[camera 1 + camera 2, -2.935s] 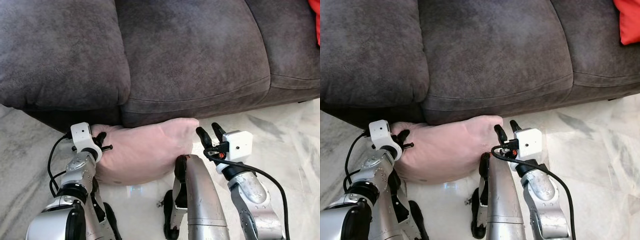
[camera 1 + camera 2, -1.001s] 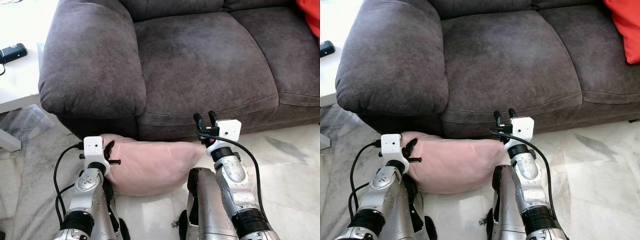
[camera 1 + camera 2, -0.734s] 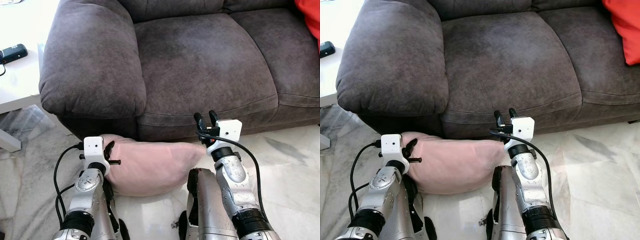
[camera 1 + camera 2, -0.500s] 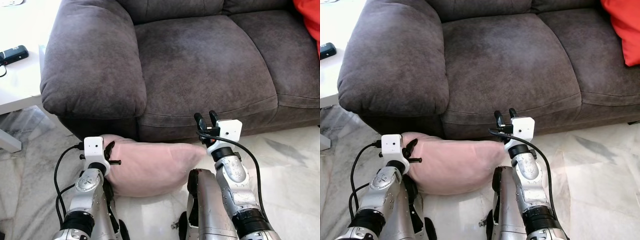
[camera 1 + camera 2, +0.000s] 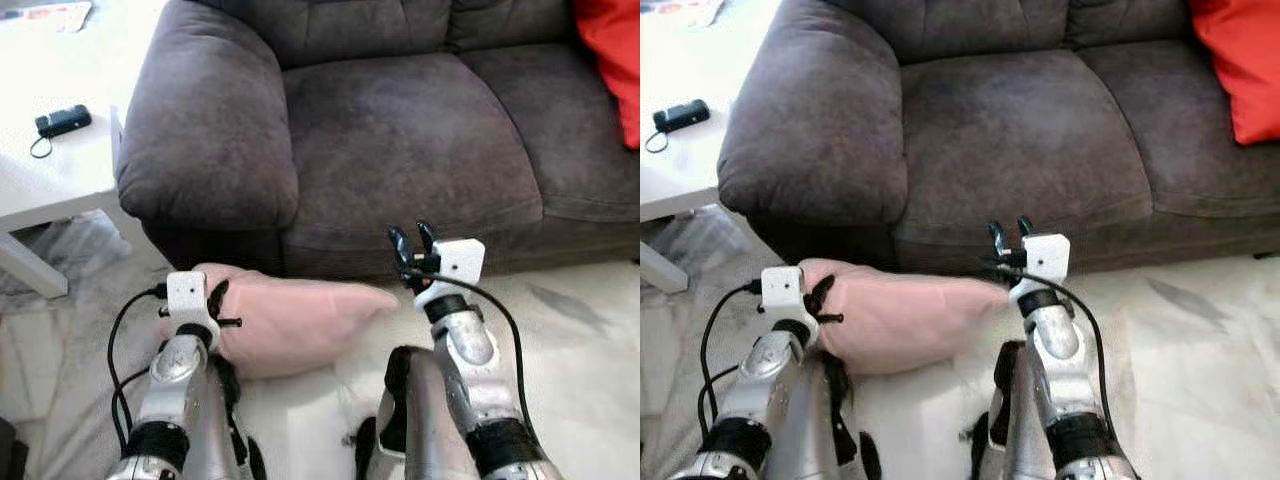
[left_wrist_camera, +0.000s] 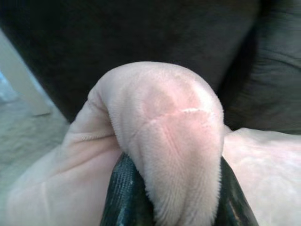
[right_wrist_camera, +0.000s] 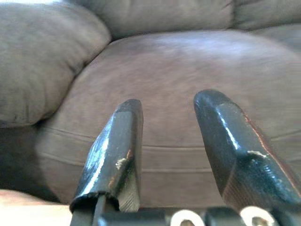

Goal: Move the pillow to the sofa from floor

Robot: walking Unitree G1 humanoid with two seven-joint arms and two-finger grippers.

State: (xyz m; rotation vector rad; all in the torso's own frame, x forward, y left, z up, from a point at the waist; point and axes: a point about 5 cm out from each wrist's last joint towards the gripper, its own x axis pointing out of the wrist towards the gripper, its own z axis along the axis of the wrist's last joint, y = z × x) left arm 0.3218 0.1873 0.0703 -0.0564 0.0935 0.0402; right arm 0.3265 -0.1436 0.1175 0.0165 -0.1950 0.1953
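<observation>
A pale pink pillow [image 5: 295,320] is hanging from the robot's left gripper, off the floor in front of a dark grey sofa [image 5: 400,130], just below the left armrest [image 5: 205,130] and the leftmost seat cushion [image 5: 410,150]. The robot's left gripper [image 6: 171,188] is pinching a fold at the pillow's left end — in the left wrist view the two black fingers [image 6: 123,197] are pressing in on either side of a bunched hump of plush fabric, with the sofa's dark front behind it. From the head cameras, the left arm is reaching up from the lower left, its white wrist camera block [image 5: 187,294] sitting right at the pillow's left corner. The right gripper [image 5: 408,243] is sitting at the pillow's right tip, its fingers pointing toward the sofa's front edge; the right wrist view is showing the two black fingers [image 7: 115,150] spread apart with nothing between them, looking across the seat cushion. Whether the right gripper is touching the pillow is not clear. The floor [image 5: 580,330] around the pillow is pale marbled tile. A bright red-orange cushion [image 5: 1240,60] is resting on the sofa's right side, well apart from the pillow. To the left of the armrest, a white side table [image 5: 50,170] is holding a small black device [image 5: 62,121] with a cord — well away from both grippers. The robot's silver legs are showing at the bottom of the head views.
</observation>
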